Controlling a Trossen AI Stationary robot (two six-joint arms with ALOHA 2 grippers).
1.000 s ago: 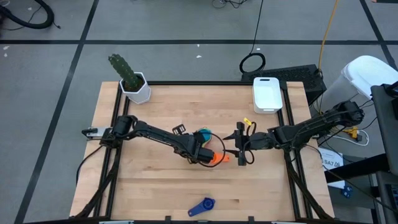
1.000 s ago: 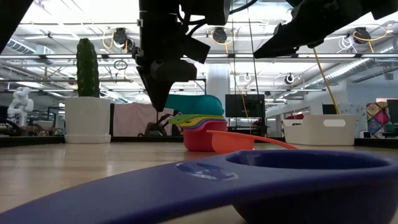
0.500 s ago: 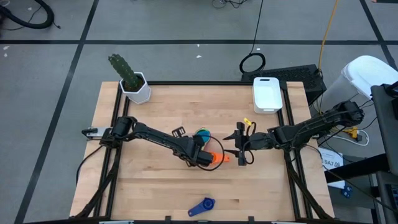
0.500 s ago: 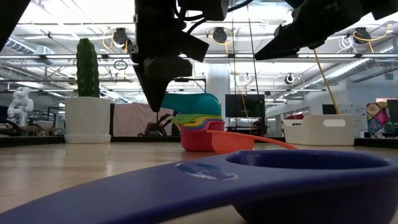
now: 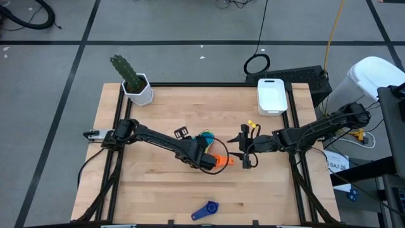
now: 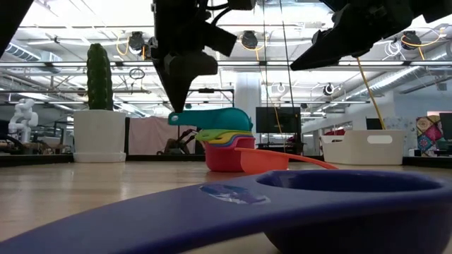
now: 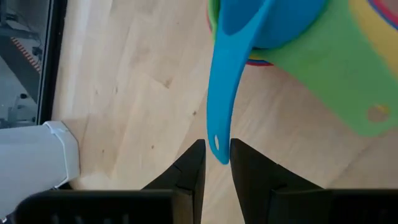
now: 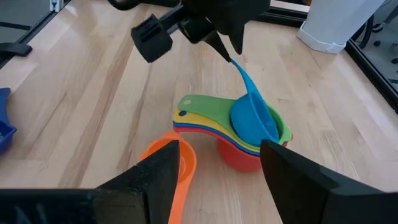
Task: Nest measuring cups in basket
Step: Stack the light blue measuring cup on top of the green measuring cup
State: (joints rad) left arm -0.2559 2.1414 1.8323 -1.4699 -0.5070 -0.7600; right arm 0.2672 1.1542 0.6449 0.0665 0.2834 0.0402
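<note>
Cups are seen from above gathered at mid-table: a nested stack (image 5: 205,139) with the left gripper (image 5: 207,154) over it, an orange cup (image 5: 221,160) touching or just beside it, and a dark blue cup (image 5: 205,210) lying well apart near the front edge. The basket (image 5: 272,95) stands at the far right corner with nothing visible in it. The right gripper (image 5: 243,149) is held near the orange cup, and a cactus pot (image 5: 138,88) sits at the far left corner.

From table height, the stack is shown as red at the bottom, then yellow and green, with a teal cup (image 6: 215,118) tilted on top — its handle is reached by the left fingertips. The dark blue cup fills the foreground.

In the left wrist view, the light blue handle (image 7: 225,81) is pinched between narrowly set fingers (image 7: 186,174) at its very end, the bowl resting in the green cup (image 7: 336,68).

In the right wrist view, the right fingers (image 8: 155,180) are spread wide and nothing is held between them; the orange cup lies beside the stack, not nested.

By these pictures the task is judged partly done: several cups are nested on the table, the orange and dark blue are left loose, and nothing has been placed in the basket.

No brand can be made out, but a white label with printed writing is seen beside the right arm's base.
</note>
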